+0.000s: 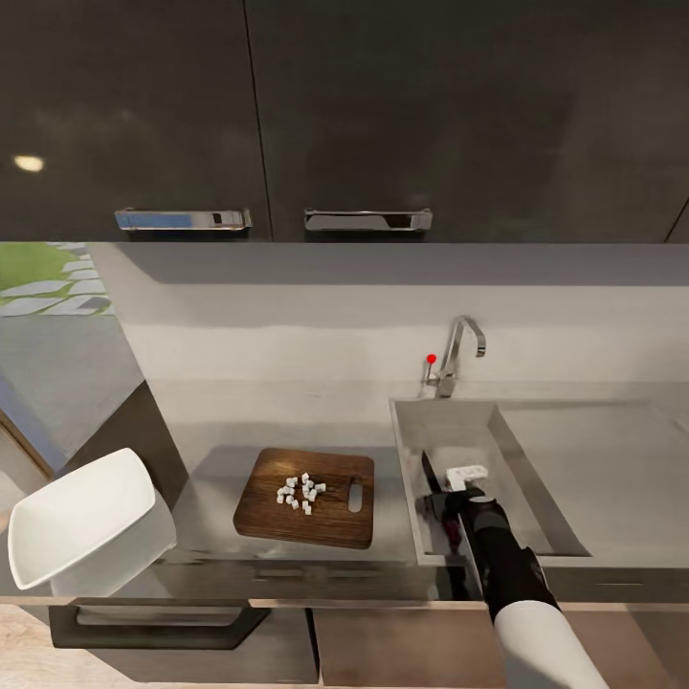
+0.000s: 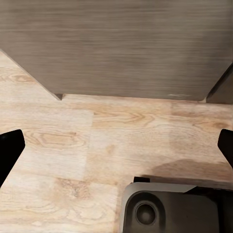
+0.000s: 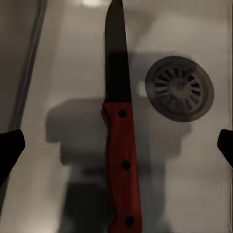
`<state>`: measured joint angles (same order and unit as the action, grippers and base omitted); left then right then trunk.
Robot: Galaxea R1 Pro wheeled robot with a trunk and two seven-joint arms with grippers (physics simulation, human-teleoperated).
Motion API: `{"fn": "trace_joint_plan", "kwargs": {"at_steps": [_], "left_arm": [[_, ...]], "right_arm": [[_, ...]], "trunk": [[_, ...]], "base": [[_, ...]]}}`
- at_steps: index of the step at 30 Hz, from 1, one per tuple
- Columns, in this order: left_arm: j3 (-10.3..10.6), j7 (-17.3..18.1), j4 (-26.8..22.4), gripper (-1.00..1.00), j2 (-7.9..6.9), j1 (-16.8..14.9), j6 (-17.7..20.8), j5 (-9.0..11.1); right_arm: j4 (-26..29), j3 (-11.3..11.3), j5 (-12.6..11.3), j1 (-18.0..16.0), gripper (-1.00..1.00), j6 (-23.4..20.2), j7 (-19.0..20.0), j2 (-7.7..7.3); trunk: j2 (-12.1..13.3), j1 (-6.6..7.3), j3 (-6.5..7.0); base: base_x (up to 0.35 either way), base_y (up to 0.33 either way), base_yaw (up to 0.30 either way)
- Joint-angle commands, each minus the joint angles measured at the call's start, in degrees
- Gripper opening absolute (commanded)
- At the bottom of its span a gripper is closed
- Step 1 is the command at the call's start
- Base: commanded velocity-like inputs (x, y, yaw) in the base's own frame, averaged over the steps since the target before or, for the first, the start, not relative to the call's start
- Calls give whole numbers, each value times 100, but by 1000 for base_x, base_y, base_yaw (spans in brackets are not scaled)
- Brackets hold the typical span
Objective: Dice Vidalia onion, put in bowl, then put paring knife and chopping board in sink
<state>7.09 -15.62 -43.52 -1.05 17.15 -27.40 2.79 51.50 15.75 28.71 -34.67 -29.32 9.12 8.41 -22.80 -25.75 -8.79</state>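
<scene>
The paring knife (image 3: 119, 145) lies flat on the sink (image 1: 474, 431) floor, its red-brown handle and dark blade beside the round drain (image 3: 179, 88). My right gripper (image 3: 116, 148) hovers open just above it, one finger on each side and neither touching it. In the head view the right gripper (image 1: 450, 500) is down inside the basin with the blade (image 1: 427, 471) poking out past it. The chopping board (image 1: 306, 498) rests on the countertop (image 1: 211, 426) left of the sink, with several white pieces of diced onion (image 1: 300, 491) on it. The white bowl (image 1: 81, 522) stands at the counter's left end. My left gripper (image 2: 116, 150) is open over the wooden floor.
A chrome tap (image 1: 461, 352) with a red knob (image 1: 431, 359) stands behind the basin, and the drainboard (image 1: 612, 469) stretches to its right. Dark wall cabinets (image 1: 344, 115) hang above. In the left wrist view, a grey cabinet front (image 2: 116, 48) and part of my base (image 2: 165, 208).
</scene>
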Motion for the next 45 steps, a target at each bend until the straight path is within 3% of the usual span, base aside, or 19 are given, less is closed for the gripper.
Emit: {"fn": "trace_joint_plan", "kwargs": {"at_steps": [1, 3, 6, 8, 14, 20, 24, 38, 45], "left_arm": [[39, -47, -7, 100, -9, -1, -6, 29], [39, -47, -7, 100, -9, -1, -3, 30], [39, -47, 0, 100, -9, -1, -4, 30], [39, -47, 1, 100, -9, -1, -3, 30], [39, -47, 9, 100, -9, -1, -2, 35], [39, -47, 10, 100, -9, -1, -2, 37], [39, -47, 10, 100, -9, -1, -2, 37], [39, -47, 81, 100, -27, -1, -2, 44], [36, -47, 89, 100, -30, -1, -2, 40]], "right_arm": [[69, 25, 59, -5, 100, -17, 52, 8], [344, 25, 57, -5, 100, -24, 41, 14], [1236, 0, 56, -5, 100, -62, 25, 51], [1899, -12, 56, 10, 100, -89, 28, 152], [2890, -27, 48, 69, 100, -92, 69, 159], [3465, -66, 48, 674, 100, -83, 419, 159], [3608, -180, 46, 898, 100, -87, 553, 159], [3609, -187, 59, 926, 100, -302, 628, 159], [3604, -170, 65, 927, 100, -302, 620, 159]], "trunk": [[-11, -4, -11], [-11, -4, -11], [-11, -4, -11], [-11, -4, -11], [-11, -4, -11], [-11, -4, -11], [-11, -4, -11], [-11, -4, -11], [-11, -4, -11]], "base": [[0, 0, 0], [0, 0, 0], [0, 0, 0], [0, 0, 0], [0, 0, 0], [0, 0, 0], [0, 0, 0], [-253, 140, 0], [-33, 295, 0]]}}
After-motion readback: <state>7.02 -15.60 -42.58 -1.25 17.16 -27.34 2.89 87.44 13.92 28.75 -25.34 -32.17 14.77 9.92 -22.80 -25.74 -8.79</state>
